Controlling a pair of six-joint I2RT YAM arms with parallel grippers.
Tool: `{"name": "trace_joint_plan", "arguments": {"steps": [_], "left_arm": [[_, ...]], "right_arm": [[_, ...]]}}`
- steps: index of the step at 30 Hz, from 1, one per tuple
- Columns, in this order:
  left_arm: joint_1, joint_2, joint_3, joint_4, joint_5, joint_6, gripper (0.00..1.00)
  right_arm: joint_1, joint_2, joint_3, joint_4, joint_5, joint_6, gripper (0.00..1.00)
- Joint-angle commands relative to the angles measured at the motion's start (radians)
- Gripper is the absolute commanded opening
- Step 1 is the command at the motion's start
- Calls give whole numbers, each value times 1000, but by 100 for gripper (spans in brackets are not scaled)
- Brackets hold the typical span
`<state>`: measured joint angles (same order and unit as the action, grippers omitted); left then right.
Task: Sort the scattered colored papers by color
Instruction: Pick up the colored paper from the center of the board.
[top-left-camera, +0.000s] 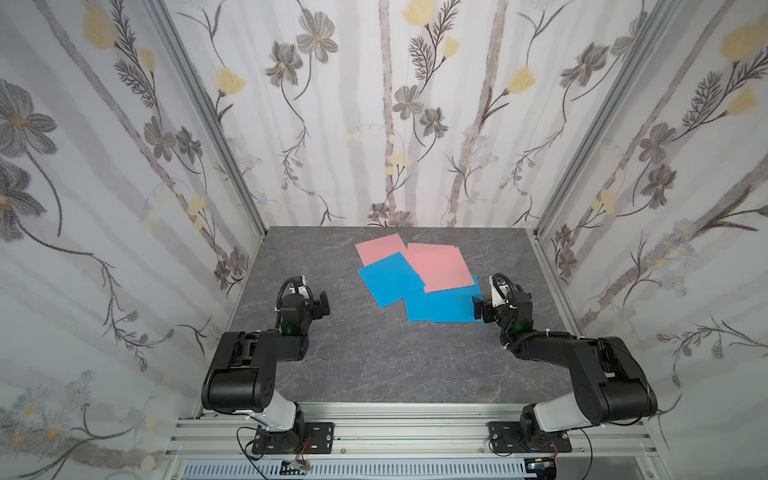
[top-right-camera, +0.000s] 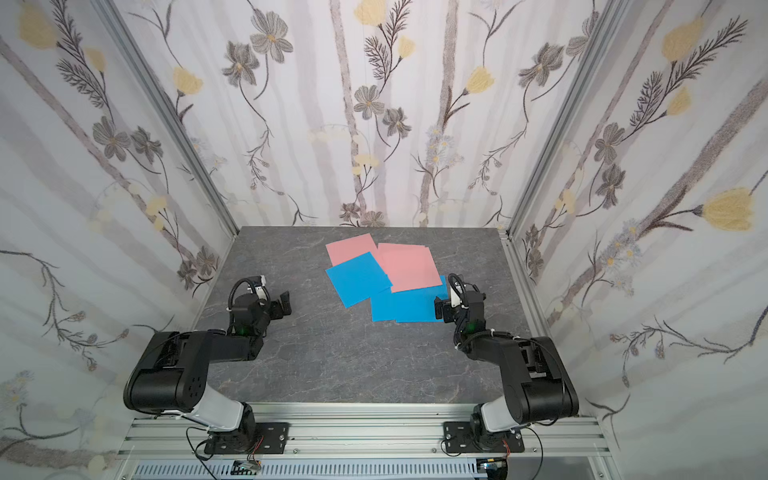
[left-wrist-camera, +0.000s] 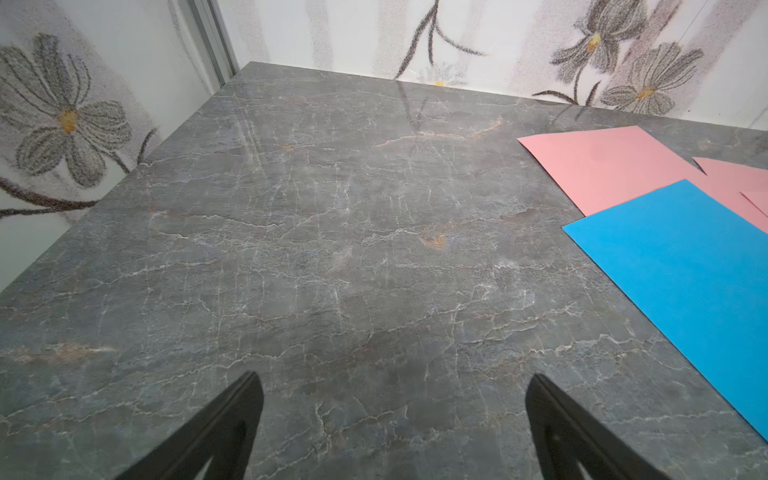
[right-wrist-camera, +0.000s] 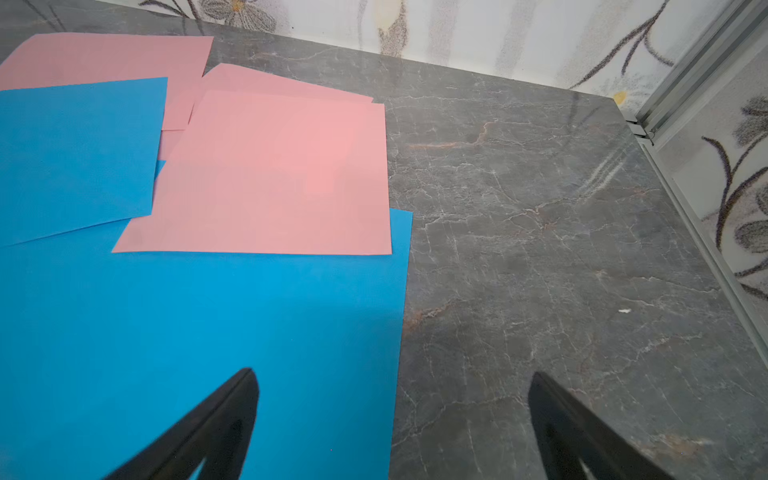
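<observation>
1. No text, label, brand, number or sign can be read in any view.
2. The colored papers (top-left-camera: 442, 268) are plain pink and blue, unmarked.
3. The walls (top-left-camera: 124, 166) carry only a flower print, no lettering.

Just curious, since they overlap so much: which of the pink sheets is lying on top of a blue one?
The large pink sheet nearest the right gripper: its near edge covers the blue sheet below. The far-left pink sheet lies under blue instead.
</observation>
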<state>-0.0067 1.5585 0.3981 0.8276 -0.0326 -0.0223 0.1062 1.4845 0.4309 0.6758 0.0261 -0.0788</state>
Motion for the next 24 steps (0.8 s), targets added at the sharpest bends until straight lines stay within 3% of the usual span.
{"name": "trace_joint_plan", "arguments": {"steps": [1, 24], "left_arm": [[1, 5, 4, 46, -7, 7, 100], [1, 3, 4, 44, -7, 7, 100]], "right_arm": [[1, 0, 2, 38, -6, -2, 100], [-3, -2, 0, 38, -14, 0, 100]]}}
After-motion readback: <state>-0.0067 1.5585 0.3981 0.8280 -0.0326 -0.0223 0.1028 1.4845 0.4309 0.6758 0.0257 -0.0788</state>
